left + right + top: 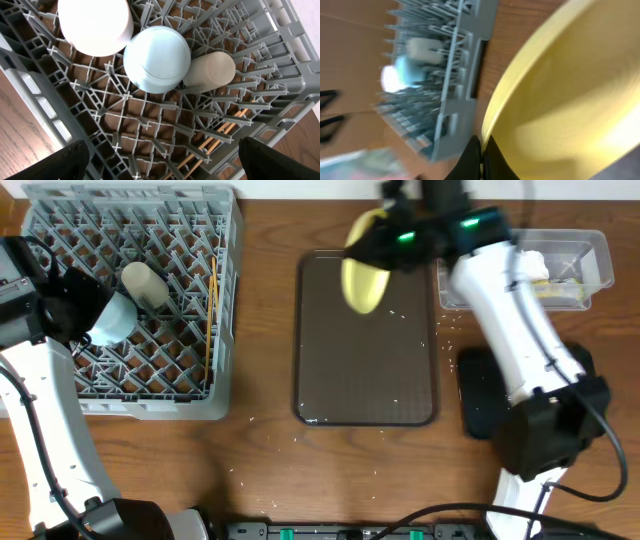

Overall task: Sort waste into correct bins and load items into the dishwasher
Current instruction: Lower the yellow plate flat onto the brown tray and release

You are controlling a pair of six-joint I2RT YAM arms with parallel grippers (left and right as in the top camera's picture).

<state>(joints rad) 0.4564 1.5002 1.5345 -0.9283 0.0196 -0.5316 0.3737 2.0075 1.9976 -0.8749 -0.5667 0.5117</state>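
Over the brown tray (365,380), right gripper (481,152) pinches yellow plate (362,275) (tilted).

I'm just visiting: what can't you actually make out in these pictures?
Black tray, overhead: mostly under the right arm; contents hidden.
Clear tub, overhead: partly behind that arm; contents too small to name.
Grey rack, right wrist: blurred; what it holds is smeared.
Yellow plate, right wrist: cut off by the frame edges.

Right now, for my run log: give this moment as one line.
left gripper: open over dish rack | right gripper: shut on yellow plate, tilted over brown tray | racked: blue bowl, chopsticks
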